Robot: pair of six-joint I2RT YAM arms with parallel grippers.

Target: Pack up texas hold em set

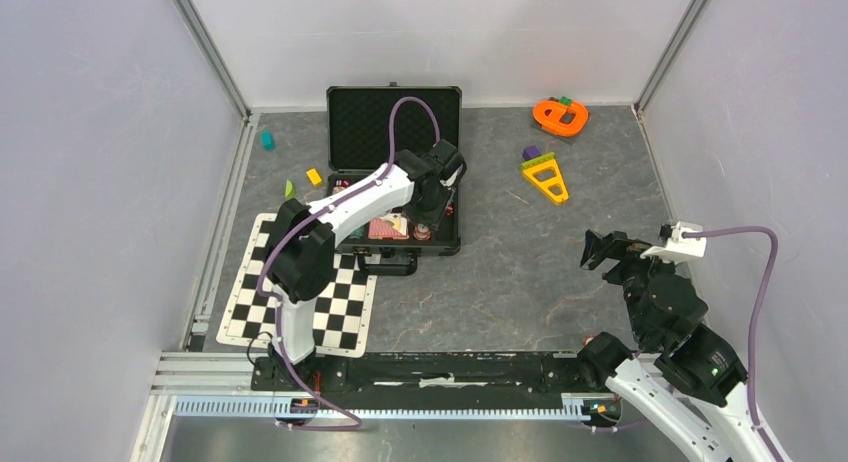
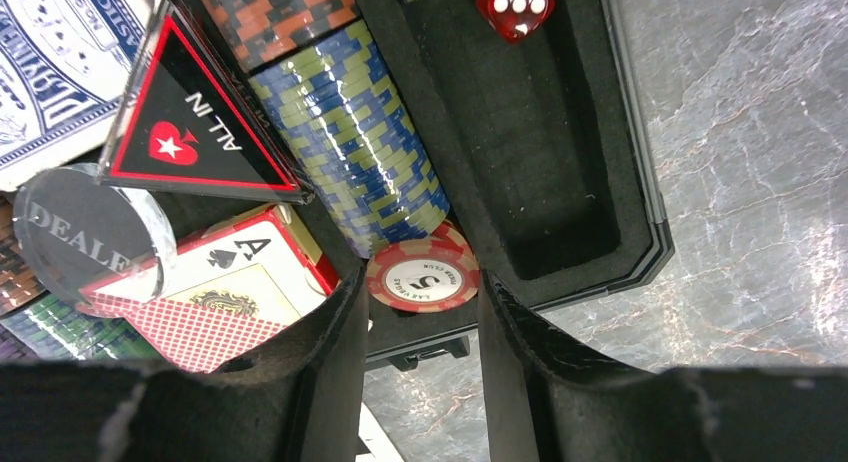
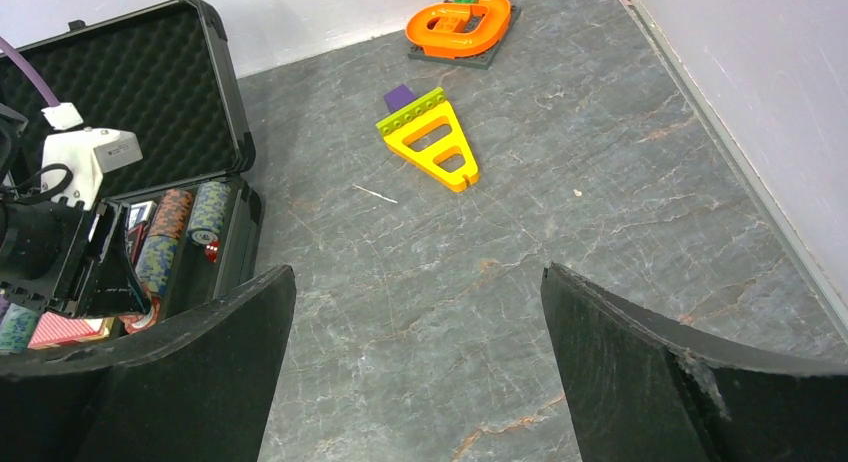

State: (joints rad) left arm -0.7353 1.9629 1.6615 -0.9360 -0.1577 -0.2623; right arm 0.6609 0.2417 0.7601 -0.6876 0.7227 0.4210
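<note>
The left arm reaches forward from its base and bends down over the open briefcase [image 1: 395, 132]. Its left gripper [image 2: 421, 317] points into the tray's near right corner. A red-white chip [image 2: 421, 277] marked 5 sits squarely between the two fingers [image 2: 320, 372], at the near end of the blue-and-green chip stack [image 2: 350, 142] that lies in its foam slot. The chip's rim reaches both pads, but I cannot tell whether they pinch it or merely bracket it.

Inside the briefcase, an orange-and-black chip stack [image 2: 270, 17] lies further along the same row, and a red die [image 2: 513, 7] sits in the neighbouring slot. On the stack's other side are an ALL IN triangle [image 2: 195, 132], a dealer button [image 2: 85, 237] and an ace-faced card deck [image 2: 240, 272].

The right arm is folded up well to the right of the briefcase, its right gripper [image 3: 415, 362] spread wide above the grey table [image 3: 560, 212]. A yellow toy [image 3: 415, 110] and an orange toy [image 3: 420, 30] lie beyond the briefcase's right side. The checkered mat [image 1: 345, 302] lies at its near left corner.
</note>
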